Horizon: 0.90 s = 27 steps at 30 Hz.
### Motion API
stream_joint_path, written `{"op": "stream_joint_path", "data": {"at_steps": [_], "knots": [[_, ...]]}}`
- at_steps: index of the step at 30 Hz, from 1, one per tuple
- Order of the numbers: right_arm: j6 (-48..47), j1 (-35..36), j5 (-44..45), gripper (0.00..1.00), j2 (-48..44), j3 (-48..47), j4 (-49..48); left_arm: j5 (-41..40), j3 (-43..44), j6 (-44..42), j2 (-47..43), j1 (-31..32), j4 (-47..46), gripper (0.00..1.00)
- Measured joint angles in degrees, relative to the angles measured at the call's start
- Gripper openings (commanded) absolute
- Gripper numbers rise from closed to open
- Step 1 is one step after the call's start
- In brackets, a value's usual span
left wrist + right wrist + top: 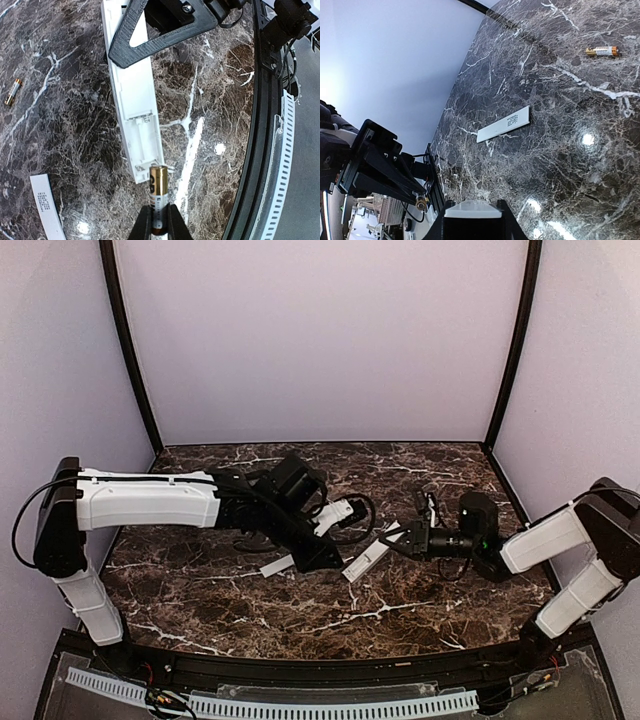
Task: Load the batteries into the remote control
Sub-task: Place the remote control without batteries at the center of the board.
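- Left claw point(159, 212) clamped on a battery point(159, 185), whose tip is just beside the open bay of the remote control point(136, 107)
- Right claw point(472, 220) clamped on the remote control's far end, mid-desk point(60, 140)
- spare battery point(13, 91) and white strip point(45, 205) lie apart

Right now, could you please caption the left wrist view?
Left gripper holds a battery lined up with the open compartment of the remote control.

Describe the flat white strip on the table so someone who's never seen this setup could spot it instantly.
Start at the dark marble table and find the white remote control near its middle, between the two arms. Just left of it, apart, is the flat white strip: shorter and thinner than the remote, with small print and no open battery bay.
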<state>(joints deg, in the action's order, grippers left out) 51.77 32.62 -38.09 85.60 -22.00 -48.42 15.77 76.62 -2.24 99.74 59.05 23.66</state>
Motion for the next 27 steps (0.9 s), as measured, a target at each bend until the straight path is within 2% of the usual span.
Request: {"op": "stream_joint_path", "data": {"at_steps": [8,21,23,27], "knots": [[5.79,4.26,1.07,0.0,9.46,0.28,-10.01,0.09,-0.15,4.83,2.23,0.02,2.84,0.0],[9.03,6.45,4.96,0.0,15.43,0.28,-15.39,0.37,-0.28,8.22,7.56,0.0,3.37,0.0],[9.62,6.51,5.2,0.06,16.63,0.31,-16.09,0.39,-0.35,8.7,8.17,0.0,3.34,0.0],[10.05,7.04,5.64,0.26,17.35,0.37,-16.24,0.66,-0.48,9.2,8.61,0.0,3.3,0.0]]}}
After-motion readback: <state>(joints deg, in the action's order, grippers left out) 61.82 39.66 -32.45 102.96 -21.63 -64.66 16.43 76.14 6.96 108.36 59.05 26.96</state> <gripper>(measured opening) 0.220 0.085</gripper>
